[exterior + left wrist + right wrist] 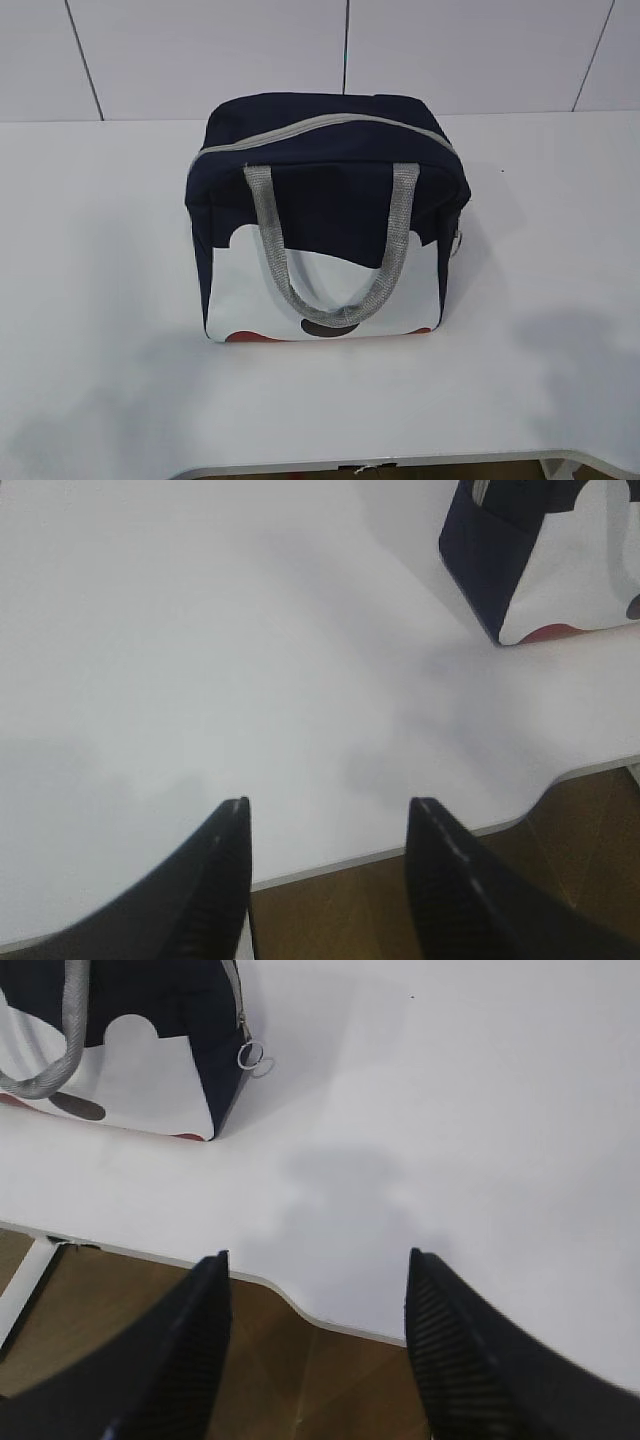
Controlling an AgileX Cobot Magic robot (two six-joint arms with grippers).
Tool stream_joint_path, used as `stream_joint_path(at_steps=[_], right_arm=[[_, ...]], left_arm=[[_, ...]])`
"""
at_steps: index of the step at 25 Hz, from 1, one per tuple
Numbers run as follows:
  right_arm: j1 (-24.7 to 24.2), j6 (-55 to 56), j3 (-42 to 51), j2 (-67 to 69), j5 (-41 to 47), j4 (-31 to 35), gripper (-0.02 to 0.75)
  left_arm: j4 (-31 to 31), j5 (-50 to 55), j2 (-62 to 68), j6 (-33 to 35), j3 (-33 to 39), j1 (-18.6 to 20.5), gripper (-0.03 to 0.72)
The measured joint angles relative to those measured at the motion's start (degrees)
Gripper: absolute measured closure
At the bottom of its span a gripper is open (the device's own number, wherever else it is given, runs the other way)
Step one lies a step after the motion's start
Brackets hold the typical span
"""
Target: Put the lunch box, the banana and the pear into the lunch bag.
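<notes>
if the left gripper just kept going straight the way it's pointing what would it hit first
Probably the bare white table. The left gripper stands open and empty near the table's front edge, aimed over empty tabletop. The lunch bag sits off to its right, outside that line, though depth is hard to judge.

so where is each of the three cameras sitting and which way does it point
Exterior: in front, above table height, slanting down at the zipped lunch bag; no arm shows.
Left wrist: on the left arm, over the table's front edge; left gripper open, empty; bag corner upper right.
Right wrist: on the right arm, likewise; right gripper open, empty; bag and ring pull upper left.
All share the bag.
</notes>
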Motion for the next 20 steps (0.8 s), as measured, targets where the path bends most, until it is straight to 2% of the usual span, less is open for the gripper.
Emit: stream_joint_path(at_steps=[10,20], right_arm=[[0.0,2.9,14.6,-10.6,-8.4,-4.1,0.275],[0.0,4.0,17.9,-14.7,-5.9,-6.7,0.275]], left_arm=[[0.0,0.0,0.0,0.0,0.0,0.0,0.343],[0.0,-0.1,0.0,0.0,0.0,0.0,0.35]])
